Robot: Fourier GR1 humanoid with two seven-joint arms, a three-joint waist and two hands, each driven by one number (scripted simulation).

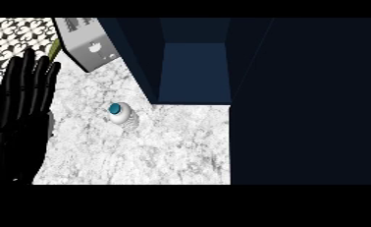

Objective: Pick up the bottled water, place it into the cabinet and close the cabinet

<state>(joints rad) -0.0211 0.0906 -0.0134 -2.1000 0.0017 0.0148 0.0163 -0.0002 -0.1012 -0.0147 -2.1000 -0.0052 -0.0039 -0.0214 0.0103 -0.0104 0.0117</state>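
1. The bottled water stands upright on the marble counter, blue cap up, just in front of the open cabinet and a little to its left.
2. The left hand rests at the view's left edge, fingers straight and raised, holding nothing. The right hand is nowhere to be seen.
3. The cabinet door stands open, a dark slab filling the right side.
4. Risk here: the bottle looks tall and narrow, so a sideways brush from an approaching hand could tip it and send it rolling.
5. Another worry: the grey box behind it and the cabinet's left wall crowd the lift path, so a wide swing might clip either.
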